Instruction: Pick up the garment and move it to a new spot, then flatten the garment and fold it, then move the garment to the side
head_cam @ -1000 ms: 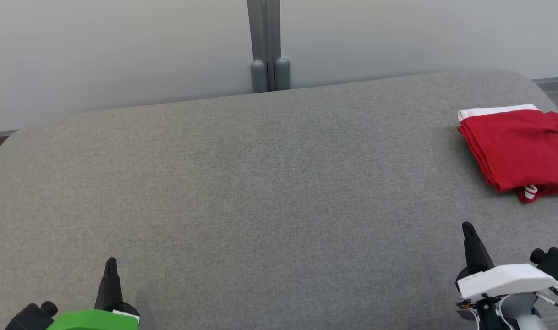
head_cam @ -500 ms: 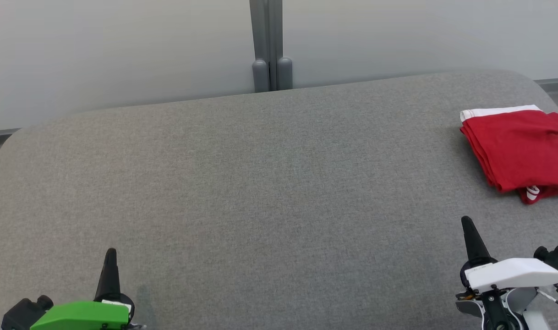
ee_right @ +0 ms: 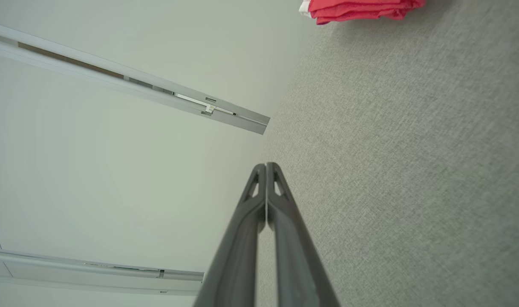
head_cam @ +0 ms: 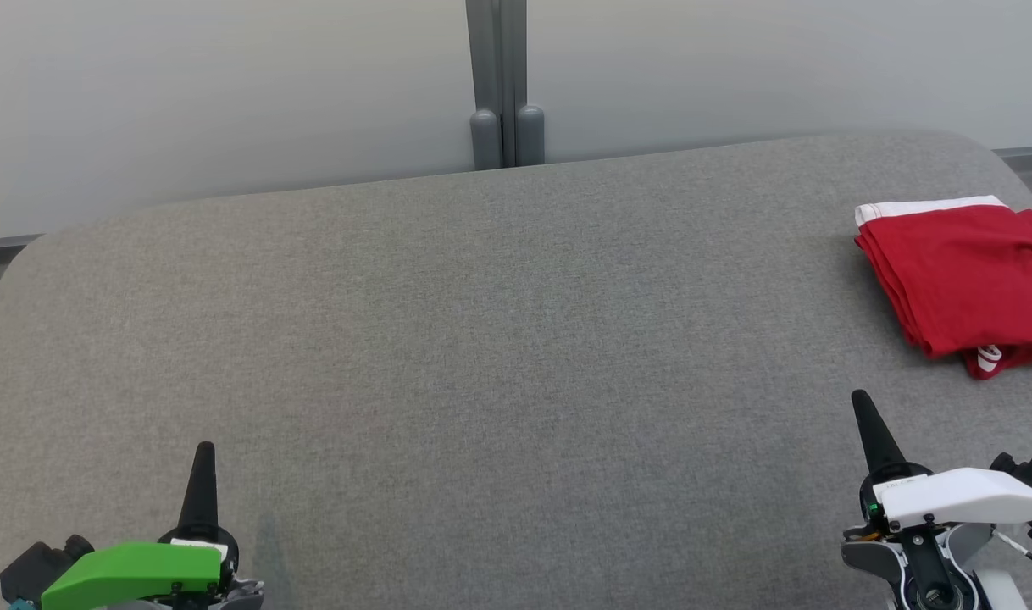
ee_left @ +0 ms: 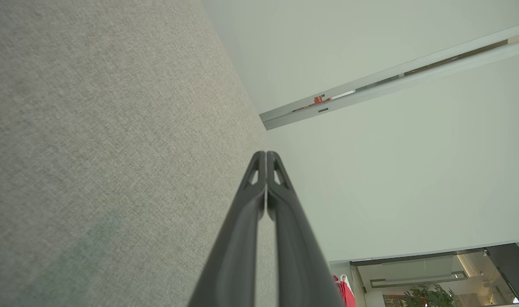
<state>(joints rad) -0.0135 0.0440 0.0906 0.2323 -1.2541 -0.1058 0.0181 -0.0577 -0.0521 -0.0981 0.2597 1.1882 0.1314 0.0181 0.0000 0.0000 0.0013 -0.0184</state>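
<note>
The left gripper (head_cam: 203, 451) and right gripper (head_cam: 860, 400) sit fingers together, empty; the garment (head_cam: 961, 284) beyond the right gripper looks soft, light, probably best pinched at its folded edge

Bright, soft, even light lay over the grey fabric surface (head_cam: 482, 339). A faint shadow hugged the left edge of the red garment (head_cam: 957, 271). The head view was crisp. In the wrist views the wide lens stretched the edges, and the left end effector (ee_left: 266, 154) went soft toward the bottom, a pale green tint on the fabric beside it.
</note>
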